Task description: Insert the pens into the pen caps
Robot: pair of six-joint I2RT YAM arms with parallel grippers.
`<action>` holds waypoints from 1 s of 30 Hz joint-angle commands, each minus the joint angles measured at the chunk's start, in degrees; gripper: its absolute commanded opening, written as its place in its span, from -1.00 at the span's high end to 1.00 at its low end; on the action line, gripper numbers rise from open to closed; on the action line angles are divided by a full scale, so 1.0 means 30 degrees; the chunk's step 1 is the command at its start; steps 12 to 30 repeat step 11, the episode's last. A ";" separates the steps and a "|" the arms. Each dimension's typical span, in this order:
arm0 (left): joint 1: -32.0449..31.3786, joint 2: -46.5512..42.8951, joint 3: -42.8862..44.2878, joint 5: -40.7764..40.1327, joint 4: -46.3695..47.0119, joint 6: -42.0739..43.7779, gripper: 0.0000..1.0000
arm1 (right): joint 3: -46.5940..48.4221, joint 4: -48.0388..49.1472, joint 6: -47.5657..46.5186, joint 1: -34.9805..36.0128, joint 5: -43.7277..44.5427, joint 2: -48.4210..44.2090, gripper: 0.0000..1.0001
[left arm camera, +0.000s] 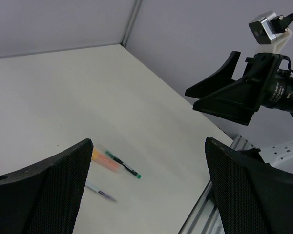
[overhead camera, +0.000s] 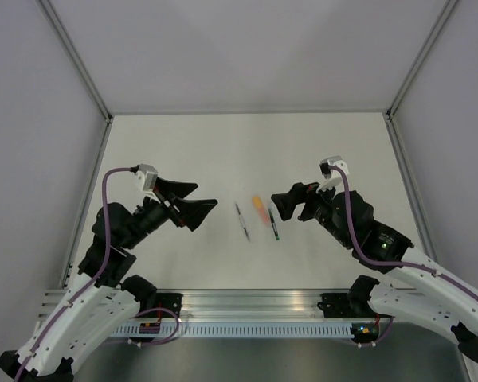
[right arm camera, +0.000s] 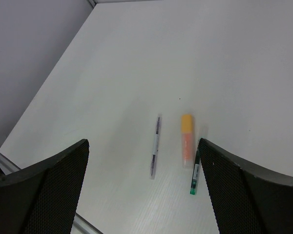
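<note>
- A white tabletop (overhead camera: 183,151) is lying inside an enclosure of plain grey walls (overhead camera: 247,48), with metal frame posts (overhead camera: 76,56) running up the far corners.
- A slotted metal rail (overhead camera: 247,302) is running along the near edge, carrying both arm bases.
- The left end effector (overhead camera: 207,195) is hanging above the tabletop on the left side, with its jaws spread wide and nothing between them.
- The right end effector (overhead camera: 275,205) is hanging on the right side, facing the left one, jaws likewise spread wide and holding nothing.
- The three pens are lying flat on the tabletop between the two end effectors, roughly parallel and pointing away from the bases.
- The pale grey-white pen (right arm camera: 156,146) is lying nearest the left arm, apart from the other two.
- The orange-pink pen (right arm camera: 187,139) is lying in the middle; it is looking thicker than the others, and its far end is showing a deeper orange section.
- The dark green pen (right arm camera: 195,173) is lying just beside the orange-pink one on the right arm's side, set slightly nearer the bases and showing a bright green near tip; whether the two are touching cannot be told.
- In the right wrist view, the green pen is sitting close against the edge of one finger (right arm camera: 249,190).
- Whether any pen is wearing its cap cannot be told at this resolution.
</note>
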 commanded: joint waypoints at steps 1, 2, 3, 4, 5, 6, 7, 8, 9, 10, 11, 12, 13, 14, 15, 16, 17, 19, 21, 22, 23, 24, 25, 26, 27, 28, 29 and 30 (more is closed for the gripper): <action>0.0022 0.0116 0.0518 0.1657 -0.1004 0.0504 -0.99 | -0.0365 0.1718 -0.0791 -0.0031 0.1052 -0.0904 -0.96; 0.0022 0.0175 0.0519 0.1977 -0.1003 0.0474 -0.99 | -0.0454 0.1777 -0.0762 -0.0031 0.1083 -0.1196 -0.96; 0.0022 0.0320 0.0577 0.2125 -0.0945 0.0386 -0.99 | -0.0484 0.1836 -0.0704 -0.0031 0.0880 -0.1286 -0.96; 0.0022 0.0380 0.0577 0.2272 -0.0829 0.0327 -0.99 | -0.0484 0.1894 -0.0703 -0.0031 0.0646 -0.1432 -0.96; 0.0022 0.0438 0.0548 0.2563 -0.0740 0.0269 -0.99 | -0.0484 0.1924 -0.0703 -0.0031 0.0528 -0.1462 -0.96; 0.0022 0.0526 0.0548 0.2711 -0.0681 0.0210 -0.99 | -0.0426 0.1924 -0.0703 -0.0031 0.0382 -0.1521 -0.96; 0.0022 0.0585 0.0577 0.2800 -0.0652 0.0210 -0.99 | -0.0397 0.1924 -0.0790 -0.0031 0.0351 -0.1637 -0.96; 0.0022 0.0643 0.0664 0.2801 -0.0652 0.0210 -0.99 | -0.0396 0.1924 -0.0791 -0.0031 0.0322 -0.1667 -0.96; 0.0022 0.0673 0.0665 0.2830 -0.0652 0.0210 -0.99 | -0.0396 0.1866 -0.0791 -0.0031 0.0322 -0.1755 -0.96; 0.0022 0.0702 0.0665 0.2859 -0.0623 0.0268 -0.99 | -0.0396 0.1866 -0.0791 -0.0031 0.0380 -0.1900 -0.96; 0.0022 0.0674 0.0636 0.2917 -0.0593 0.0326 -0.99 | -0.0425 0.1866 -0.0878 -0.0031 0.0380 -0.1989 -0.96; 0.0022 0.0674 0.0636 0.2917 -0.0593 0.0326 -0.99 | -0.0425 0.1866 -0.0878 -0.0031 0.0380 -0.1989 -0.96; 0.0022 0.0674 0.0636 0.2917 -0.0593 0.0326 -0.99 | -0.0425 0.1866 -0.0878 -0.0031 0.0380 -0.1989 -0.96; 0.0022 0.0674 0.0636 0.2917 -0.0593 0.0326 -0.99 | -0.0425 0.1866 -0.0878 -0.0031 0.0380 -0.1989 -0.96; 0.0022 0.0674 0.0636 0.2917 -0.0593 0.0326 -0.99 | -0.0425 0.1866 -0.0878 -0.0031 0.0380 -0.1989 -0.96; 0.0022 0.0674 0.0636 0.2917 -0.0593 0.0326 -0.99 | -0.0425 0.1866 -0.0878 -0.0031 0.0380 -0.1989 -0.96; 0.0022 0.0674 0.0636 0.2917 -0.0593 0.0326 -0.99 | -0.0425 0.1866 -0.0878 -0.0031 0.0380 -0.1989 -0.96; 0.0022 0.0674 0.0636 0.2917 -0.0593 0.0326 -0.99 | -0.0425 0.1866 -0.0878 -0.0031 0.0380 -0.1989 -0.96; 0.0022 0.0674 0.0636 0.2917 -0.0593 0.0326 -0.99 | -0.0425 0.1866 -0.0878 -0.0031 0.0380 -0.1989 -0.96; 0.0022 0.0674 0.0636 0.2917 -0.0593 0.0326 -0.99 | -0.0425 0.1866 -0.0878 -0.0031 0.0380 -0.1989 -0.96; 0.0022 0.0674 0.0636 0.2917 -0.0593 0.0326 -0.99 | -0.0425 0.1866 -0.0878 -0.0031 0.0380 -0.1989 -0.96; 0.0022 0.0674 0.0636 0.2917 -0.0593 0.0326 -0.99 | -0.0425 0.1866 -0.0878 -0.0031 0.0380 -0.1989 -0.96; 0.0022 0.0674 0.0636 0.2917 -0.0593 0.0326 -0.99 | -0.0425 0.1866 -0.0878 -0.0031 0.0380 -0.1989 -0.96; 0.0022 0.0674 0.0636 0.2917 -0.0593 0.0326 -0.99 | -0.0425 0.1866 -0.0878 -0.0031 0.0380 -0.1989 -0.96; 0.0022 0.0674 0.0636 0.2917 -0.0593 0.0326 -0.99 | -0.0425 0.1866 -0.0878 -0.0031 0.0380 -0.1989 -0.96; 0.0022 0.0674 0.0636 0.2917 -0.0593 0.0326 -0.99 | -0.0425 0.1866 -0.0878 -0.0031 0.0380 -0.1989 -0.96; 0.0022 0.0674 0.0636 0.2917 -0.0593 0.0326 -0.99 | -0.0425 0.1866 -0.0878 -0.0031 0.0380 -0.1989 -0.96; 0.0022 0.0674 0.0636 0.2917 -0.0593 0.0326 -0.99 | -0.0425 0.1866 -0.0878 -0.0031 0.0380 -0.1989 -0.96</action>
